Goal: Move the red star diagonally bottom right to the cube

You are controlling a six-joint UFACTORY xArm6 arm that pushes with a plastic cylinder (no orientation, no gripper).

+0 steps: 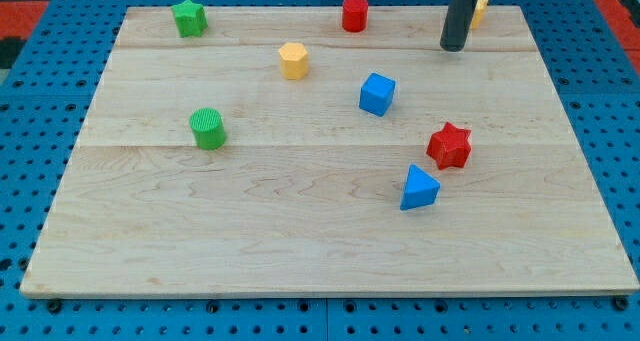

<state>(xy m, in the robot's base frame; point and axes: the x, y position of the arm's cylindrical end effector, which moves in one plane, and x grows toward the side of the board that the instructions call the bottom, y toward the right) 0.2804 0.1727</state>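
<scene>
The red star [449, 145] lies on the wooden board [250, 221] at the view's right of centre. The blue cube [377, 93] sits up and to the left of it, apart from it. A blue triangular block [419, 188] lies just below and left of the star, close to it. My tip [453, 47] is near the view's top right, well above the star and to the right of the cube, touching neither.
A red cylinder [354, 13] stands at the top centre. A yellow block [481, 8] is partly hidden behind the rod. A yellow hexagonal block [293, 60], a green star [189, 17] and a green cylinder [208, 128] lie to the left.
</scene>
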